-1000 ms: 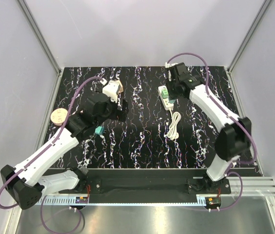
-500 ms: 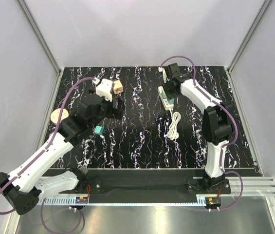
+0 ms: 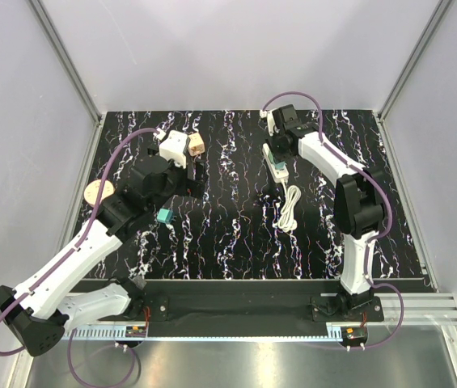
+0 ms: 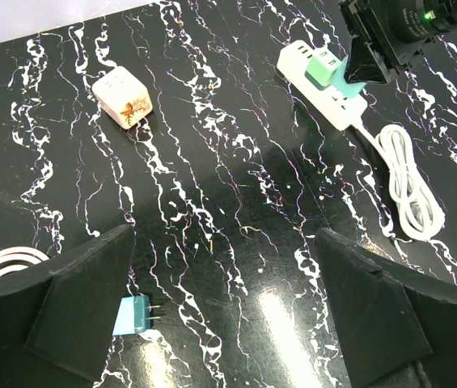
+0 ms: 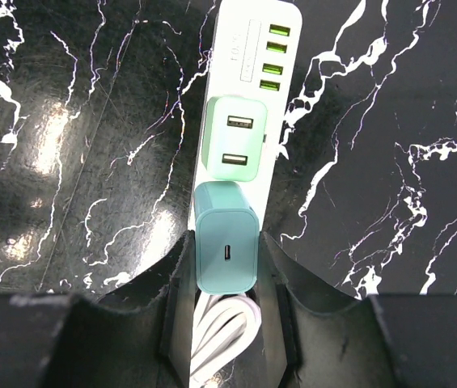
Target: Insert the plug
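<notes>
A black counter (image 3: 236, 234) veined with white, with two robot arms reaching over it. An adapter (image 5: 234, 137), a small light-green body with two ports on its top face, sits on the white power strip (image 5: 240, 24) just below the strip's row of four green ports. It lies flat and square to the strip, so I judge it is in a socket. Its prongs are hidden, and I cannot tell whether it is pushed fully home.

Directly behind it, toward the cord end, is the plug, a darker teal-green adapter (image 5: 226, 210). My right gripper (image 5: 226, 242) is lined up along the strip's length, and its fingers (image 5: 181, 283) are drawn in against the adapter's two sides, apparently clamping it. I think this alignment lets any push go straight down into the strip rather than skewing it. The strip's white cord (image 4: 410, 186) lies looped on the counter beyond that end.

My left gripper (image 4: 224, 234) hangs high over the other half of the counter, well apart from the strip, its fingers spread wide and holding nothing. Parked there, it keeps clear of the work and gives me an overview. Below it lie a teal block (image 4: 133, 314) with two metal prongs and, farther off, a white cube adapter (image 4: 121, 97).
</notes>
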You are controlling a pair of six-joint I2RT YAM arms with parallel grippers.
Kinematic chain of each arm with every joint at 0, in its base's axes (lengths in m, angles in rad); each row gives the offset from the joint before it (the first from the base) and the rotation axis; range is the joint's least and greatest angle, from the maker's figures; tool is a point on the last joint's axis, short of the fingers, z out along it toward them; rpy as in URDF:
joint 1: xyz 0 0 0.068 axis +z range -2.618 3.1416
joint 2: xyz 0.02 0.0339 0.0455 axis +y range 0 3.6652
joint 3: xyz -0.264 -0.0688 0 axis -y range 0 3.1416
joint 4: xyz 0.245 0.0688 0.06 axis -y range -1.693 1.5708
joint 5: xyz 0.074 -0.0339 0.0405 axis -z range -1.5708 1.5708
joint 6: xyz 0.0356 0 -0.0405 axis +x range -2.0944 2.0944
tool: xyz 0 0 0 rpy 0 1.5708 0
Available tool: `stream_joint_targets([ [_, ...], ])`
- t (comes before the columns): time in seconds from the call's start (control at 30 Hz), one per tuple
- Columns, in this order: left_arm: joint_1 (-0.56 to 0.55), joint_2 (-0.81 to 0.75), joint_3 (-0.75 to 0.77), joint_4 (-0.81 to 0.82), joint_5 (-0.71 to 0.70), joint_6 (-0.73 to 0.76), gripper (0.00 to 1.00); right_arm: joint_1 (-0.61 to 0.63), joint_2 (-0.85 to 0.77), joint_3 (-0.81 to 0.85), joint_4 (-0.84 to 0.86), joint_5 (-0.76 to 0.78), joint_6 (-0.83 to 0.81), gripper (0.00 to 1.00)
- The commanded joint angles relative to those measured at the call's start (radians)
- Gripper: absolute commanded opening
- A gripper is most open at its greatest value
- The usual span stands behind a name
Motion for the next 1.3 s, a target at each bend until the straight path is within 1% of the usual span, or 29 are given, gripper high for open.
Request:
stream_joint_targets([
  [0.0, 0.002, -0.013, 0.004, 0.049, -0.018, 0.016, 0.99, 0.0, 0.013, 0.001, 0.041, -0.023, -0.016, 0.0],
  [0.47, 0.002, -0.016, 0.004, 0.048, -0.021, 0.019, 0.99, -0.012, 0.053, -0.008, 0.041, 0.011, 0.0, 0.0],
  [0.63, 0.002, -0.016, 0.004, 0.048, -0.023, 0.021, 0.99, -0.014, 0.05, 0.007, 0.002, 0.04, 0.011, 0.0],
  [0.8, 0.002, -0.016, 0.005, 0.048, -0.021, 0.021, 0.99, -0.014, 0.032, 0.026, -0.021, -0.002, 0.019, 0.0],
  [1.27, 0.002, -0.018, 0.005, 0.046, -0.032, 0.025, 0.99, -0.014, 0.047, 0.052, -0.064, -0.035, 0.039, 0.0],
])
